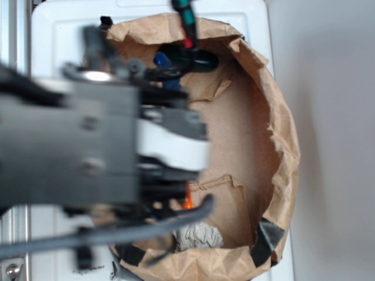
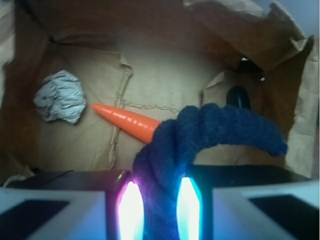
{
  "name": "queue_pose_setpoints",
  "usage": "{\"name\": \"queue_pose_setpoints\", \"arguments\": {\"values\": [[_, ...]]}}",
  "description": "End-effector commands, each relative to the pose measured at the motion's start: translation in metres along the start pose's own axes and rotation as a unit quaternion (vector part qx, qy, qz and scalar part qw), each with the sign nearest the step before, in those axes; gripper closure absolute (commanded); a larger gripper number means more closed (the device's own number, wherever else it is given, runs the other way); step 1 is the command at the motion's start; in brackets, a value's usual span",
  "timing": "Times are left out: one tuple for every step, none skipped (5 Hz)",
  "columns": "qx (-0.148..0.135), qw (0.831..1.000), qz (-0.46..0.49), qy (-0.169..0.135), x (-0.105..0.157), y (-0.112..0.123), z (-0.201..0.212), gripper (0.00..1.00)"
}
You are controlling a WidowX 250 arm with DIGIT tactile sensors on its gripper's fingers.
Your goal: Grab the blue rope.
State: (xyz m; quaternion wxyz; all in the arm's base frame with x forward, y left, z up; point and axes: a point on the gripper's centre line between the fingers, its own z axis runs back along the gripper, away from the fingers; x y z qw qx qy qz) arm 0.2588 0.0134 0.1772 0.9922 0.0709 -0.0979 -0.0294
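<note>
In the wrist view the blue rope (image 2: 215,127) is thick, navy and twisted. It rises from between my glowing fingers (image 2: 131,207) and arches to the right. My gripper (image 2: 159,205) is shut on it, and the rope fills the gap between the jaws. In the exterior view my blurred arm (image 1: 88,146) hides the gripper. Only a blue bit of the rope (image 1: 161,60) shows past it, beside a dark oval object (image 1: 202,58).
All lies inside a rolled-down brown paper bag (image 1: 287,146) on a white surface. An orange toy carrot (image 2: 127,120) and a crumpled grey-white ball (image 2: 60,97) lie on the bag floor. The dark oval object (image 2: 238,96) sits behind the rope. A grey cable (image 1: 146,225) crosses the front.
</note>
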Motion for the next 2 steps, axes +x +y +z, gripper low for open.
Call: {"name": "queue_pose_setpoints", "arguments": {"values": [[-0.003,0.999,0.04,-0.018,0.0337,0.0078,0.0249,1.0],[0.011,0.998,0.043,-0.041,0.0319,0.0017,0.0212,1.0]]}}
